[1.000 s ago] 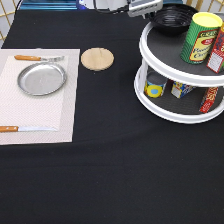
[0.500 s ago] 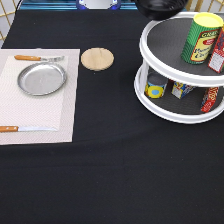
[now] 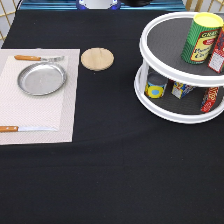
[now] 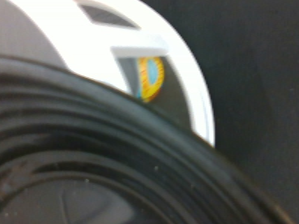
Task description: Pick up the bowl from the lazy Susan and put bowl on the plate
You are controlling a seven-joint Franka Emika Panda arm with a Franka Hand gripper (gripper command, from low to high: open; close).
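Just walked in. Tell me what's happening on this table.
A robot arm is moving a black bowl from the lazy Susan to the silver plate. The hand is out of the exterior view. The wrist view shows the ridged bowl close beneath it, with the turntable's white rim beyond. The top tier holds only a green-and-yellow can and a red box. The plate lies bare on the placemat at the exterior view's left.

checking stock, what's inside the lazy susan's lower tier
On the lazy Susan lower tier: a blue-and-yellow can, a small box, a red container. The upper tier hides their tops and anything behind them.
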